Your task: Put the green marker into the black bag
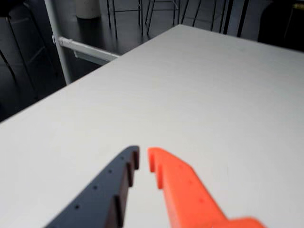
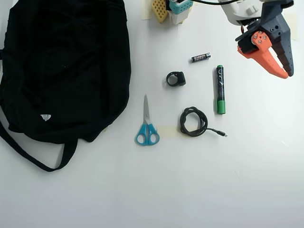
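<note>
In the overhead view the green marker (image 2: 220,89) lies flat on the white table, black barrel toward the top and green cap toward the bottom. The black bag (image 2: 66,66) sprawls over the left part of the table, its strap trailing at the lower left. My gripper (image 2: 288,74) hovers at the upper right, to the right of and above the marker and apart from it. Its orange and dark fingers are nearly together, with nothing between them. The wrist view shows only the gripper (image 1: 143,156) over bare tabletop; marker and bag are out of that view.
Between bag and marker lie blue-handled scissors (image 2: 147,124), a coiled black cable (image 2: 194,122), a small black ring-shaped part (image 2: 176,79) and a black battery (image 2: 201,57). The arm's base (image 2: 173,9) stands at the top centre. The wrist view shows the table edge (image 1: 85,76) and chair legs beyond.
</note>
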